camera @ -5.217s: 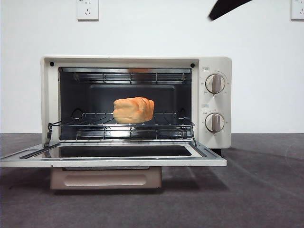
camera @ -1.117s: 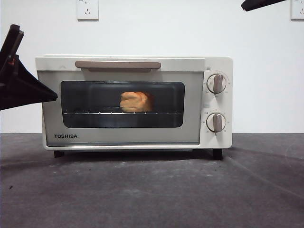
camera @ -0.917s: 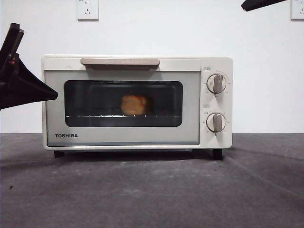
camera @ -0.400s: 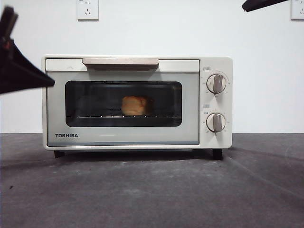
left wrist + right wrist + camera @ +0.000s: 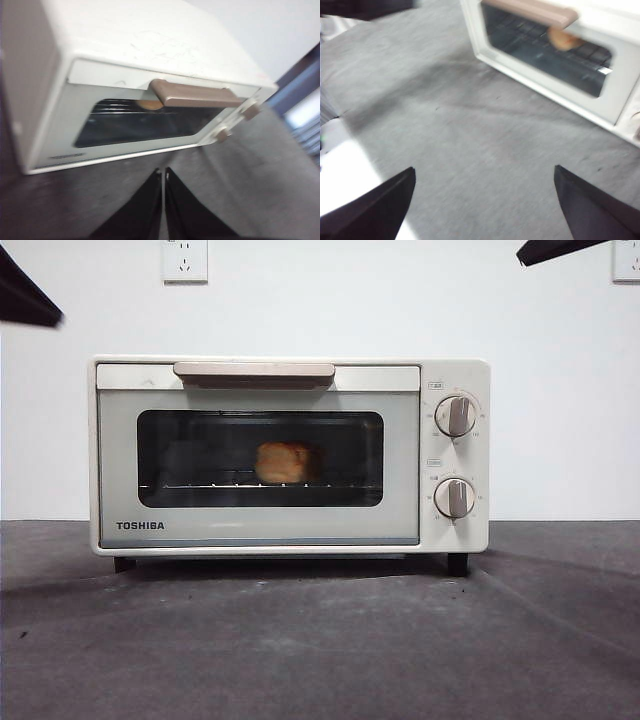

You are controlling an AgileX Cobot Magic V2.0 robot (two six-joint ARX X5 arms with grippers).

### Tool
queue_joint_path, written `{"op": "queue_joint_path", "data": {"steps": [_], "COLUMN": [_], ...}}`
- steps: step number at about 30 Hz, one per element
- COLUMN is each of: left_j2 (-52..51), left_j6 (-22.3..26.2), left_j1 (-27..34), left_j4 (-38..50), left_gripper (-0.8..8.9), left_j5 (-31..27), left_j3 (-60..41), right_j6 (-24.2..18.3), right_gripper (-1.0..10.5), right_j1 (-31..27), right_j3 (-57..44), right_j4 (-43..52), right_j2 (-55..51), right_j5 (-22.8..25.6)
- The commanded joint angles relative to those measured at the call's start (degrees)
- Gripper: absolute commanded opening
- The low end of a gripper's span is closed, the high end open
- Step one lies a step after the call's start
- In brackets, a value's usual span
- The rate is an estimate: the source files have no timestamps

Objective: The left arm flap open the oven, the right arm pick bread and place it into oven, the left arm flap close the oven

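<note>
Oven (image 5: 290, 455) door is shut flush, handle (image 5: 254, 371) running left-right along its top edge, and the bread (image 5: 283, 462) sits on the rack inside, mid-window, so all three steps look done. Left gripper (image 5: 163, 210) is up at the oven's near-left, jaws pressed together and holding nothing, the handle lying ahead of it and off toward the right. Right gripper (image 5: 485, 200) waits high on the right, jaws spread wide and empty; left is the nearer arm to the door, and I'd judge only clearing away remains.
</note>
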Motion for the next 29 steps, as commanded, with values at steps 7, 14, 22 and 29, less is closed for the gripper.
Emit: {"op": "queue_joint_path", "data": {"steps": [7,14,22,29], "left_j2": [-6.2,-8.8,-9.4,-9.4], "left_j6": [14.1,16.5,16.5,16.5], "left_j1": [-1.8,-2.0,-2.0,-2.0], "left_j4": [-25.4,-31.8,-32.1,-32.1], "left_gripper": [0.16,0.16,0.16,0.16], "left_j5": [-5.1,-5.1,-5.1,-5.1], "left_j3": [14.3,17.7,17.7,17.7], "right_j6": [-1.4,-1.2,-1.2,-1.6], "right_gripper": [4.3,4.3,4.3,0.1], "right_j1": [0.6,0.6,0.6,0.6], "right_j3": [0.5,0.5,0.5,0.5], "right_j4": [2.8,2.7,2.7,2.7], "right_j2": [1.0,2.3,2.9,2.9], "right_j5": [1.5,1.5,1.5,1.6]}}
